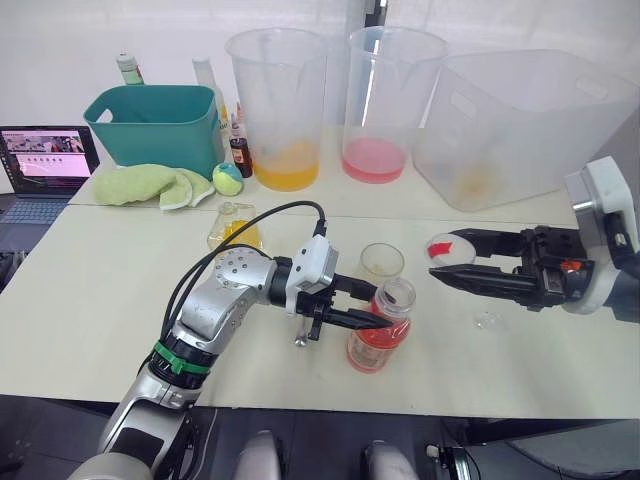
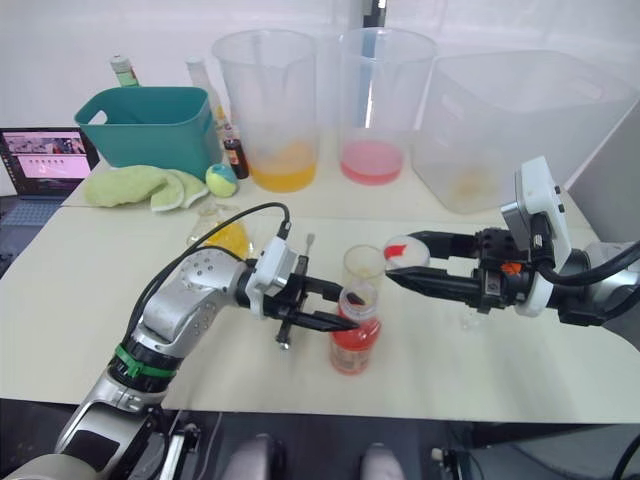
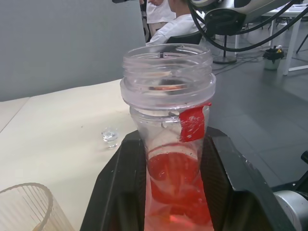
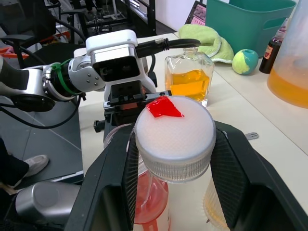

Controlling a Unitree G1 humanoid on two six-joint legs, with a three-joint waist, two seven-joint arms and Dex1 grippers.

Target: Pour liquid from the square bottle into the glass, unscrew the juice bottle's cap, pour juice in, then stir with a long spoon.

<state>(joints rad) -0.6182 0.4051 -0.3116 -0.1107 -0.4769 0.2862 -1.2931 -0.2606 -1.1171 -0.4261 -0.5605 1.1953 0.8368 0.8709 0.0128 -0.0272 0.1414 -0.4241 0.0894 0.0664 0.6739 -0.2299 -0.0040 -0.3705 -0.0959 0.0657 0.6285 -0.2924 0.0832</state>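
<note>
The juice bottle (image 1: 379,335) stands uncapped on the counter (image 1: 90,290), clamped at its neck by the left pincer (image 1: 368,318). Just behind it sits the glass (image 1: 381,262). The right pincer (image 1: 446,262) grips the cap (image 1: 451,248) above the counter, beside the glass. The square bottle (image 1: 234,226) stands farther left.

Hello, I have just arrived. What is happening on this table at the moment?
The robot is mixing a drink. Its left gripper is shut on the slim clear plastic juice bottle of pink-red liquid, which stands upright on the table with its mouth open. The right gripper is shut on the round white screw cap with a red mark, held off to the side of the bottle. The small clear glass tumbler stands just behind the bottle, and the square glass bottle of yellow liquid stands further back.
</note>
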